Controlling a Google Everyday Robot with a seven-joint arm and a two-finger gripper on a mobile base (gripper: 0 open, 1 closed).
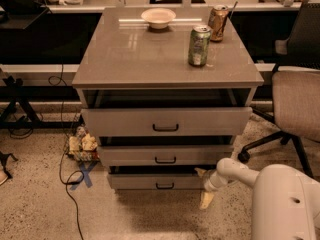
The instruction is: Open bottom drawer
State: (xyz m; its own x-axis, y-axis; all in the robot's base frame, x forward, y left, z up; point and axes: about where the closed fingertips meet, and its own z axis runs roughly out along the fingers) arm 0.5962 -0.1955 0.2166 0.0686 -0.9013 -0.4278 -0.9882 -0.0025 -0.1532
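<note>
The bottom drawer [140, 181] is the narrowest of three grey-beige fronts, with a small black bar handle [165, 186]. It stands slightly pulled out, with a dark gap above it. My gripper [203, 186] is at the right end of this drawer front, low to the floor. One cream finger [206, 199] points down below the front's corner and the other shows above it, so the fingers are spread. My white arm [235, 171] reaches in from the lower right.
The middle drawer [165, 155] and top drawer [165, 121] are also slightly out. A green can [199, 45], an orange can [218, 22] and a bowl [158, 17] stand on the cabinet top. An office chair [297, 101] stands right. Cables and a small bag [82, 145] lie left.
</note>
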